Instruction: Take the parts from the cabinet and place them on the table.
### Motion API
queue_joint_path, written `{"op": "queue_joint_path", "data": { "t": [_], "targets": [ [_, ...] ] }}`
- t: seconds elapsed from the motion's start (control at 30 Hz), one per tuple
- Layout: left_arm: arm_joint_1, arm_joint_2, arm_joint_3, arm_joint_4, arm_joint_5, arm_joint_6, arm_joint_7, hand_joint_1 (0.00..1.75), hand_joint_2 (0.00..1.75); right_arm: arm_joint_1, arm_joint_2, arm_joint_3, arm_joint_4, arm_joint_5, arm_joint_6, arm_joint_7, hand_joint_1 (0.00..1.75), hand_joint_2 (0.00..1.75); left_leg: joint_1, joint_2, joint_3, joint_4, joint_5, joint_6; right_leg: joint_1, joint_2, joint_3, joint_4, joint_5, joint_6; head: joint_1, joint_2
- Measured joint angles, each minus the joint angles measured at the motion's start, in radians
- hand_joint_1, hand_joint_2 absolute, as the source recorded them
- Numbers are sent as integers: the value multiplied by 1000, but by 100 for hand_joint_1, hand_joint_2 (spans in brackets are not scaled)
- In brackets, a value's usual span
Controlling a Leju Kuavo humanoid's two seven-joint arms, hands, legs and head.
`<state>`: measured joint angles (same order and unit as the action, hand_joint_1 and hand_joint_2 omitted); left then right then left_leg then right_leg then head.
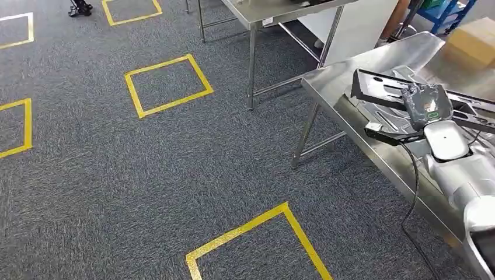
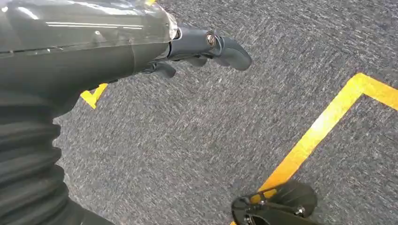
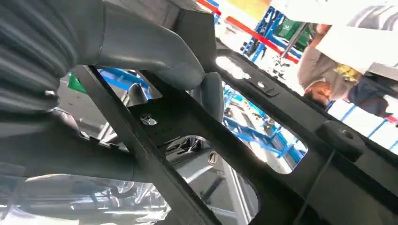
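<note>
Two steel counters: the near counter at three o'clock, the far counter at twelve. One black frame part on the near one. One cardboard box at two o'clock. Five yellow tape squares mark the carpet, one being. Two robot hands: right hand, left hand.

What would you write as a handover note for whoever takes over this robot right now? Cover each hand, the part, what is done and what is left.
Right hand: grips the black frame part, held over the steel table.
Left hand: holds nothing, hangs above the grey carpet.
Done: the part is out of the cabinet and at the table.
Left: set it down, let go. Whether more parts wait is not visible.
</note>
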<state>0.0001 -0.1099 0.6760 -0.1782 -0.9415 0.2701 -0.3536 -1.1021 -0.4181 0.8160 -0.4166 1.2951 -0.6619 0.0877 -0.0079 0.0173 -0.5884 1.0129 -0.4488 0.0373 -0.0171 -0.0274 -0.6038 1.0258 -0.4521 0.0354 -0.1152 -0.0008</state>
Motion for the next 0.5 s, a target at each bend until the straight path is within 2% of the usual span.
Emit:
{"op": "queue_joint_path", "data": {
  "t": [0.03,0.1,0.13,0.17,0.2,0.23,0.3,0.33,0.37,0.4,0.47,0.5],
  "targets": [
    [-2,0,0,0,0,0,-2,0,175,0,1,0,0,2,-2,2,175,175,-4,0,-3,6,-2,-4,6,12,-3,-6,10,-12,0,0],
    [-1,0,0,0,0,-2,-2,0,175,2,1,0,0,8,-2,12,175,175,-3,5,-3,2,0,-13,8,16,-7,-1,9,-19,0,0],
    [-2,0,0,0,0,-3,-2,0,175,2,2,0,1,14,-2,17,175,175,-3,9,-2,1,1,-18,8,20,-8,-5,12,-25,0,0],
    [-2,1,0,0,0,-3,-2,0,175,2,3,0,0,17,-2,21,175,175,-4,5,-7,7,-8,-26,-3,22,-3,-13,18,-34,0,0],
    [-2,1,0,0,0,-3,-2,0,175,1,6,0,0,20,-2,24,175,175,-2,-4,-17,40,-34,-32,-3,24,-3,-14,18,-40,0,0],
    [-1,1,0,0,0,-3,-2,0,175,1,10,0,0,23,-2,27,175,175,1,-8,-45,104,-71,-34,-2,25,-3,-13,19,-46,0,0],
    [-1,1,0,0,0,-3,-2,0,175,3,19,0,1,28,-2,27,175,175,4,-8,-121,272,-142,-39,0,34,-5,-13,19,-47,0,0],
    [-1,1,0,0,0,-3,-2,0,175,5,24,0,1,30,-2,27,175,175,4,-8,-146,324,-153,-40,1,38,-5,-11,19,-47,0,0],
    [-1,1,0,0,-1,-3,-2,0,175,8,27,0,1,32,-2,26,175,175,5,-8,-148,325,-138,-39,1,43,-5,-10,19,-47,0,0],
    [0,1,0,0,-1,-3,-1,0,175,8,30,0,1,33,-2,26,175,175,5,-8,-128,277,-105,-37,2,47,-5,-8,18,-47,0,0],
    [0,2,0,0,-1,-1,0,0,175,7,35,0,1,35,-2,25,175,175,5,-17,-42,94,-14,-28,2,56,-5,-5,16,-44,0,0],
    [0,3,1,0,-1,0,1,0,175,7,39,0,1,37,-3,24,175,175,5,-35,-13,24,-4,-22,1,58,-6,-4,15,-42,0,0]
  ]
}}
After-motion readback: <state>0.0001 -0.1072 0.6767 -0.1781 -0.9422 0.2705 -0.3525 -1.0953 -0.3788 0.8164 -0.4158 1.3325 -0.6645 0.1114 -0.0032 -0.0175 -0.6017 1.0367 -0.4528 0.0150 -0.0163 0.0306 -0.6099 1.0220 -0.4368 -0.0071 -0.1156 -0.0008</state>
